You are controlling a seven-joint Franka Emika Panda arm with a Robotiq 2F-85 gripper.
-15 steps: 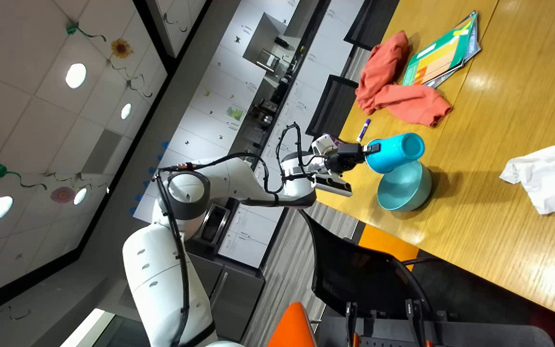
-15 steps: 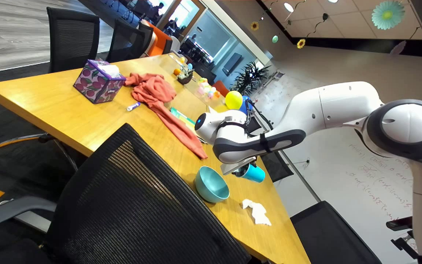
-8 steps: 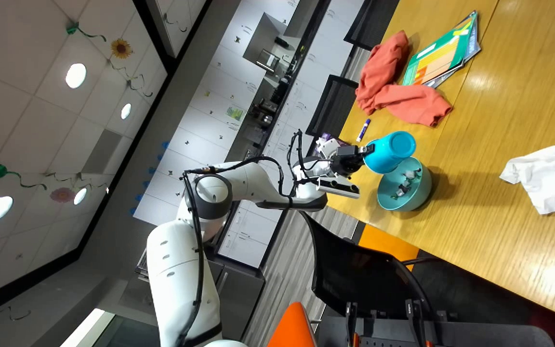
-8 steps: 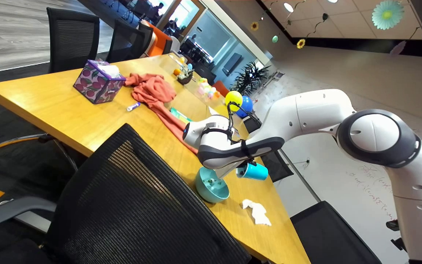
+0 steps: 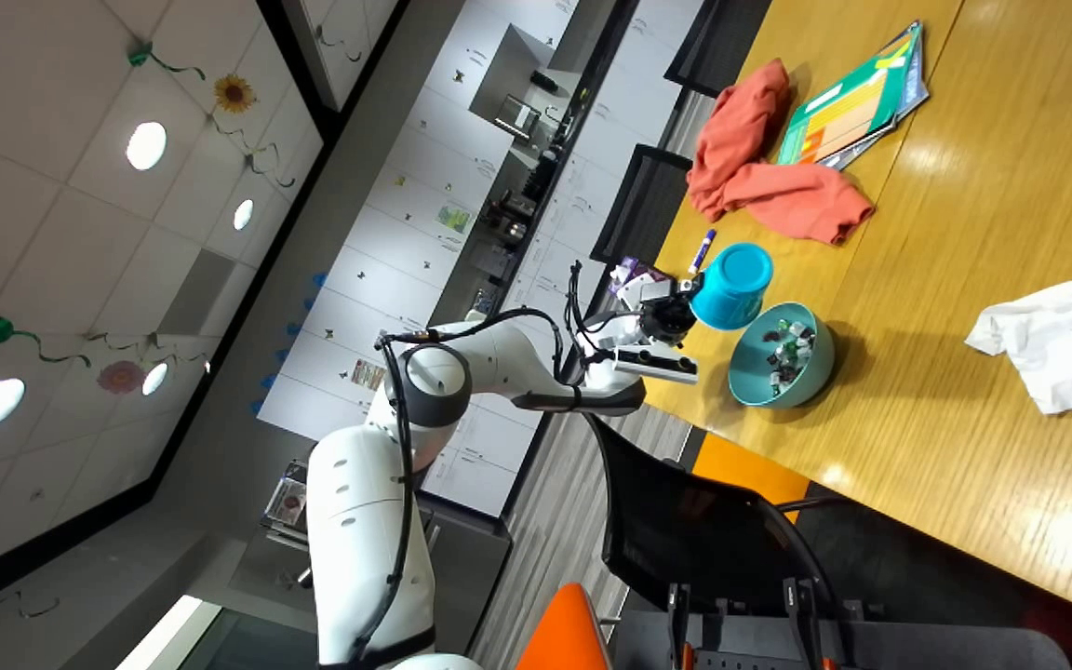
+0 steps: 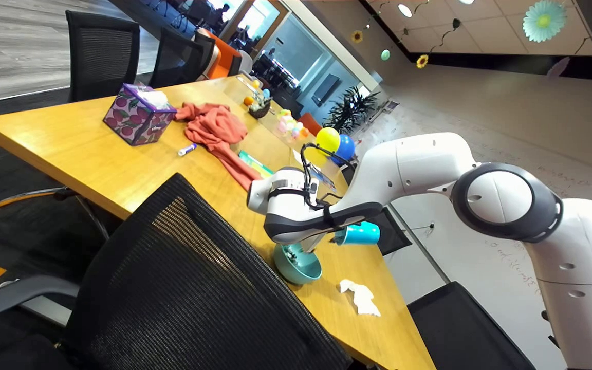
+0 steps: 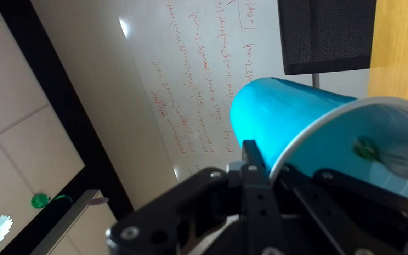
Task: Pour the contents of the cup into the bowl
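Observation:
The teal-blue cup is tipped with its mouth turned downward, above the edge of the bowl. It also shows in an exterior view and in the wrist view. My gripper is shut on the cup's wall near the rim, one finger outside and one inside. The shallow teal bowl stands on the table, also in an exterior view. Its contents, small dark, light and green bits, lie heaped inside. In the wrist view, blurred green and reddish bits show at the cup's mouth.
On the table are a red cloth, booklets, a marker, a patterned tissue box and a crumpled white cloth or tissue. A black chair stands against the table beside the bowl.
The cup has tipped further and shifted slightly, with the arm swinging along. One second ago no bits showed in the bowl; a few showed half a second ago, and a larger heap shows now.

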